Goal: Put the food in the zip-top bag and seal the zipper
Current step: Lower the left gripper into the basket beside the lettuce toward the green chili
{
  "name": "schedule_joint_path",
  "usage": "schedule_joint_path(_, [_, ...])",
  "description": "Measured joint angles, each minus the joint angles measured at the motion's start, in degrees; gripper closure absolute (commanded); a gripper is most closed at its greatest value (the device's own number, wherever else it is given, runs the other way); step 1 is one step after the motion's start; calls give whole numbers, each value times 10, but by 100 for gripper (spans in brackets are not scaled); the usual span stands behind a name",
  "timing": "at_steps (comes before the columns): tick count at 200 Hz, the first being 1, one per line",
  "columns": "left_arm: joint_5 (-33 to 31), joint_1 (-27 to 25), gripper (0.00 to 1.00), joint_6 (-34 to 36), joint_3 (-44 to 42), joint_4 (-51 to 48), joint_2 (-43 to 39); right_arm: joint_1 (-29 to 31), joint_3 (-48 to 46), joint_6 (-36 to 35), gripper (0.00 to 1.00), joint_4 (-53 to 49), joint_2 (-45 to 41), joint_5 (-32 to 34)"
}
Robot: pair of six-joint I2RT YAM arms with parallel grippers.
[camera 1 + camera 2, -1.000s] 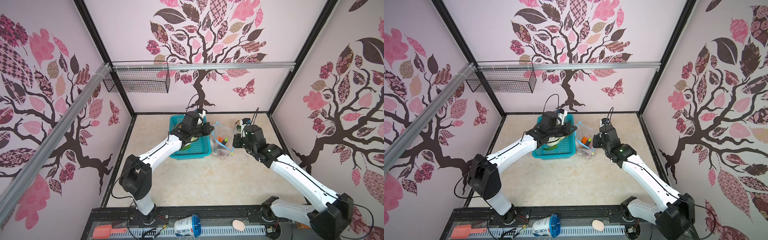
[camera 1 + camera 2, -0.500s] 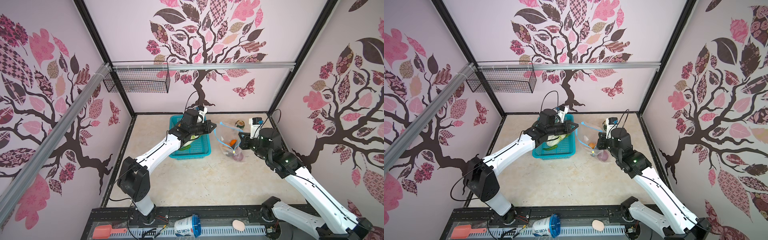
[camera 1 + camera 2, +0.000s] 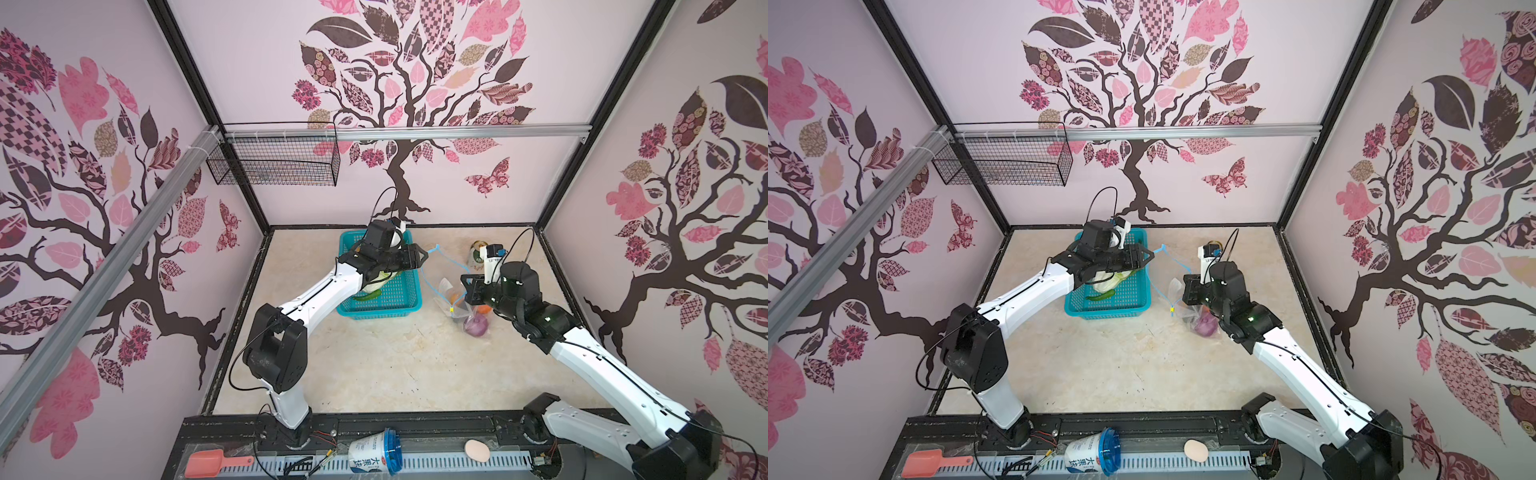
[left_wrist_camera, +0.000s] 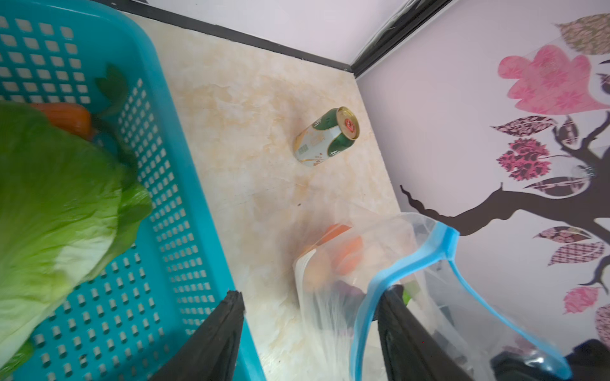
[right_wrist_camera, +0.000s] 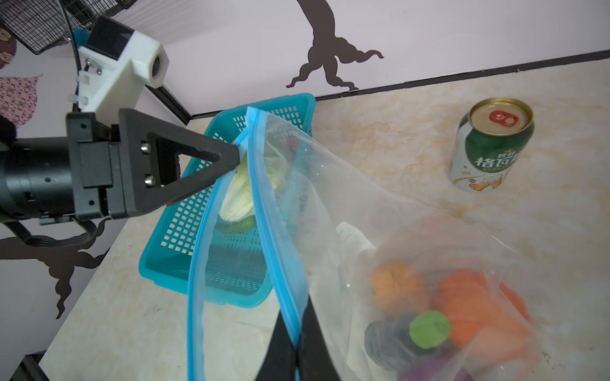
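Left wrist view: left end effector [image 4: 313, 293] has just opened wide, zipper [image 4: 412, 260] merely resting on 1 finger; right end effector [image 5: 295, 330] alone pinches it. Zip-top bag [image 3: 461, 305], right of centre, awaits the cabbage [image 4: 49, 204].

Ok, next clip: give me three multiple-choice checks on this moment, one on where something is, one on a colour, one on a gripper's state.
1. The cabbage is:
A) in the basket
B) in the bag
C) in the right gripper

2. The slider is:
A) red
B) yellow
C) black

3. The right gripper is:
A) open
B) shut on the bag's zipper
C) shut on the cabbage

Key:
1 A: teal basket walls surround it in the left wrist view.
2 B: it shows as a yellow dot on the blue strip in both top views.
3 B: its jaws pinch the blue strip in the right wrist view.
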Motion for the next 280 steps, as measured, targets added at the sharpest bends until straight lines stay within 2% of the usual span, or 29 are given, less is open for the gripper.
schedule_joint_path(30, [-17,35,29,41,0,-70,-31,0,-9,0,100,15,0,0])
schedule_joint_path(66, [-14,130,29,98,-48,-103,-93,0,-16,0,100,23,0,0])
schedule_joint_path(83, [-17,150,29,134,-71,-113,-107,0,-16,0,100,26,0,0])
schedule_joint_path(127, [-38,146,28,238,-77,-160,-65,0,-16,-3,100,25,0,0])
schedule_joint_path(162, [-45,146,28,286,-80,-182,-30,0,-16,-7,100,25,2,0])
schedule_joint_path(191, [-48,146,28,302,-80,-185,-13,0,-16,-9,100,25,2,0])
schedule_joint_path(237, [-47,142,28,316,-77,-201,68,0,-16,-12,100,26,1,2])
schedule_joint_path(280, [-68,131,28,319,-76,-197,89,0,-16,-12,100,30,1,5])
